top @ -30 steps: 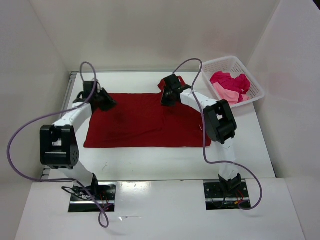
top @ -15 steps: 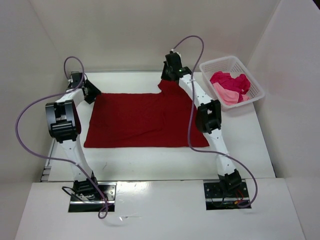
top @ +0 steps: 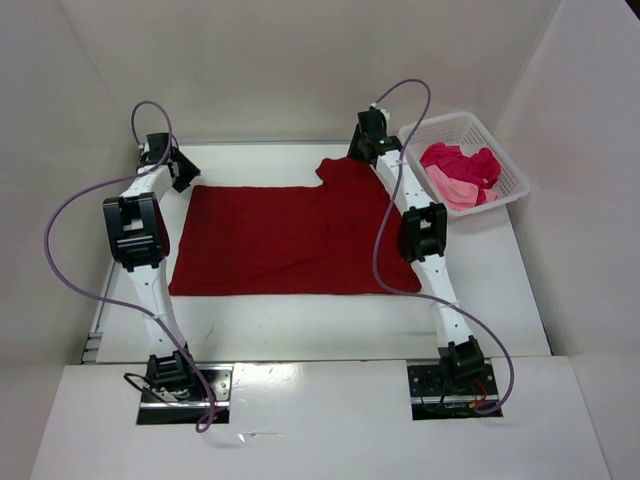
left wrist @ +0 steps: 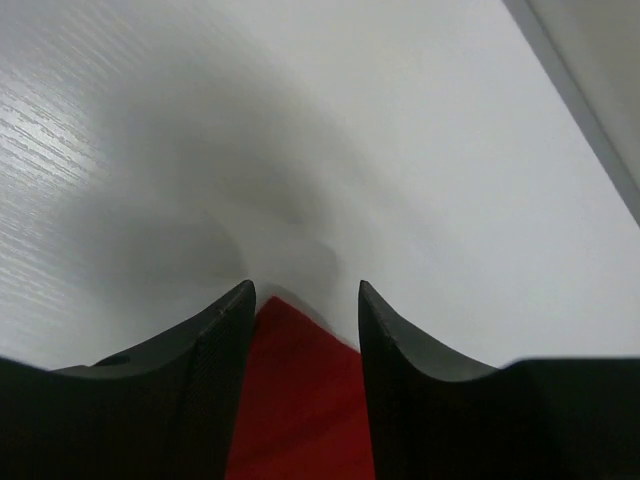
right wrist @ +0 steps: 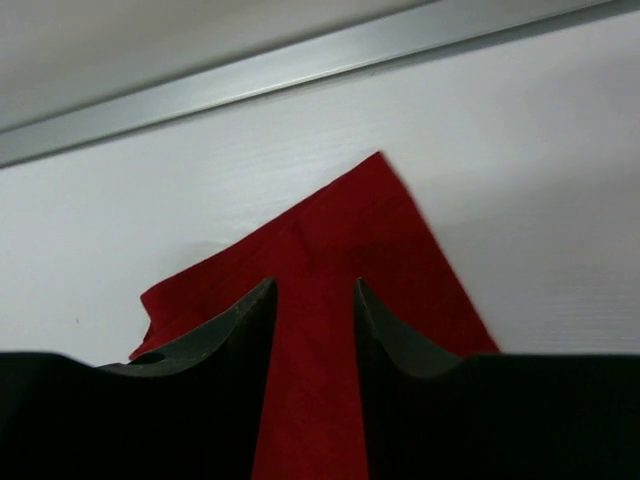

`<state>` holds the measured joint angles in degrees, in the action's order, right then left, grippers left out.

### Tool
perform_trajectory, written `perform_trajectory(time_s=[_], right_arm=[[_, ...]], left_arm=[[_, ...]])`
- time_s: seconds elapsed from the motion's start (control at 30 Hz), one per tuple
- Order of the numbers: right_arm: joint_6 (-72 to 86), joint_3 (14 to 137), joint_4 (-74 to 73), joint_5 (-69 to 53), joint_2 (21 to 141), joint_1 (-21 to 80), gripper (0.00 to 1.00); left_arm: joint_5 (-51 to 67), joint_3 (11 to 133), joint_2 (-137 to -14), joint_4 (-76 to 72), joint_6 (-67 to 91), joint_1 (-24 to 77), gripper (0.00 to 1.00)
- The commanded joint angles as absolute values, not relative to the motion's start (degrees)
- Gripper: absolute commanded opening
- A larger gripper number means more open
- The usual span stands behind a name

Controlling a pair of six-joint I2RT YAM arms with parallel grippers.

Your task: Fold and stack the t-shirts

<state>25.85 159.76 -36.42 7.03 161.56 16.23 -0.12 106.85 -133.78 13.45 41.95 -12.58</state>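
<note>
A dark red t-shirt (top: 290,240) lies flat on the table (top: 300,320). The left gripper (left wrist: 305,287) near the far left corner and the right gripper (right wrist: 314,284) at the far edge both have jaws apart.

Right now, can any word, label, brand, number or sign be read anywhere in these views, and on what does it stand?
None: no text can be read in any view. The dark red t-shirt, the white basket and the table show no print, label or number.

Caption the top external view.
Dark red t-shirt spread flat on table, left arm and right arm at its far corners; pink shirt and magenta shirt in basket.
</note>
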Motion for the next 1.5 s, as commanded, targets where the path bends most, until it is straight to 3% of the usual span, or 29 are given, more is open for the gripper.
perform_trajectory(time_s=[0.0,0.2,0.27,0.5,0.7,0.8,1.17,1.47], right_arm=[[25.4,163.48,-34.72,9.57,162.69,14.95,0.43],[25.4,163.48,-32.7,11.51,164.35,13.8,0.55],[25.92,163.48,-32.17,10.21,165.23,13.8,0.57],[27.16,163.48,-30.23,7.48,166.64,13.27,0.59],[30.5,163.48,-30.23,3.61,167.7,12.22,0.6],[32.51,163.48,-28.92,0.89,167.7,11.69,0.43],[39.2,175.43,-31.11,-2.29,171.14,11.69,0.03],[35.78,179.47,-42.61,-5.53,164.62,11.69,0.01]], left_arm=[[-1.32,108.98,-135.97,14.77,39.47,-12.57,0.53],[-1.32,108.37,-137.11,15.29,38.94,-11.51,0.45],[-1.32,107.67,-137.11,15.29,38.94,-11.51,0.37],[-1.32,105.03,-133.6,14.15,38.41,-11.51,0.18],[-1.32,102.3,-130.79,13.01,37.88,-11.51,0.12],[-0.79,101.08,-129.38,12.4,38.41,-11.51,0.11],[0.35,97.48,-123.67,11.87,37.79,-11.51,0.02],[2.28,95.55,-120.24,10.72,38.85,-11.51,0.0]])
